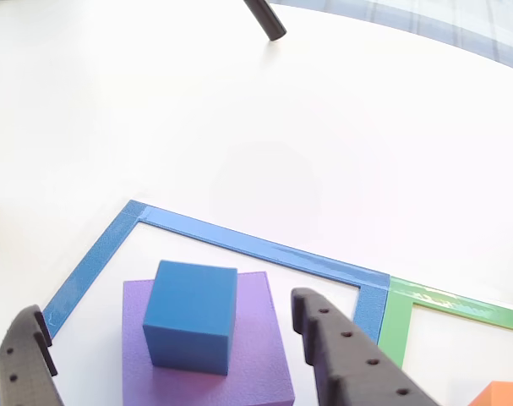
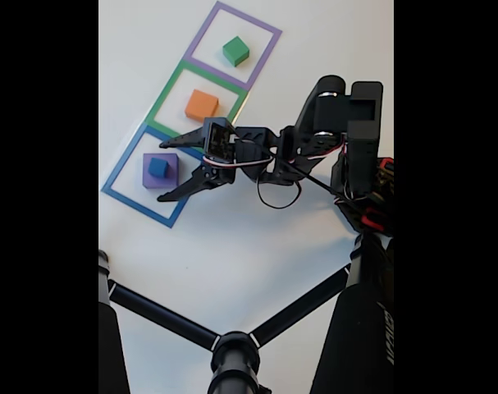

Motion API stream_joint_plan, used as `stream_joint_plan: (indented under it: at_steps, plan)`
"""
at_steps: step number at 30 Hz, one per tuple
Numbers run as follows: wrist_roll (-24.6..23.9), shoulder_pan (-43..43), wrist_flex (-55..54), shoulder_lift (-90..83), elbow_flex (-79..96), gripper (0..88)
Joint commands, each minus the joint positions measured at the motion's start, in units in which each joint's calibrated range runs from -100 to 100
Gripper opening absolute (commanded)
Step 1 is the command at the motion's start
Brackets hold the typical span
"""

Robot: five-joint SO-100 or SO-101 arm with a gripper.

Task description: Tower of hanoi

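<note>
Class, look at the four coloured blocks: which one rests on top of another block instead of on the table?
The blue cube. It sits on the purple block inside the blue outline, while the orange block and green block each lie alone.

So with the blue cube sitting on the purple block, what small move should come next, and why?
Probably close the open hand on the blue cube. The cube sits on the purple block, already between the fingertips.

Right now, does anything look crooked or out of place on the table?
Mildly: the blue cube sits toward one side of the purple block, not centered. The orange block and green block look ordinary.
</note>
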Motion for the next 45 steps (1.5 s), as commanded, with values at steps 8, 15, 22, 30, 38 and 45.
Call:
stream_joint_plan:
  at_steps: [8, 15, 22, 30, 38, 45]
  plan:
    - [0.00, -2.56, -1.27, 1.80, -2.67, 33.9]
    - [0.00, -3.33, -1.51, 1.56, -0.94, 32.0]
    - [0.00, -3.23, -1.83, 1.56, -0.76, 20.8]
    - [0.00, -3.62, -1.83, 1.56, -1.21, 17.4]
    - [0.00, -3.81, -1.83, 1.56, -1.67, 15.7]
    - [0.00, -4.29, -1.83, 1.48, -1.67, 13.8]
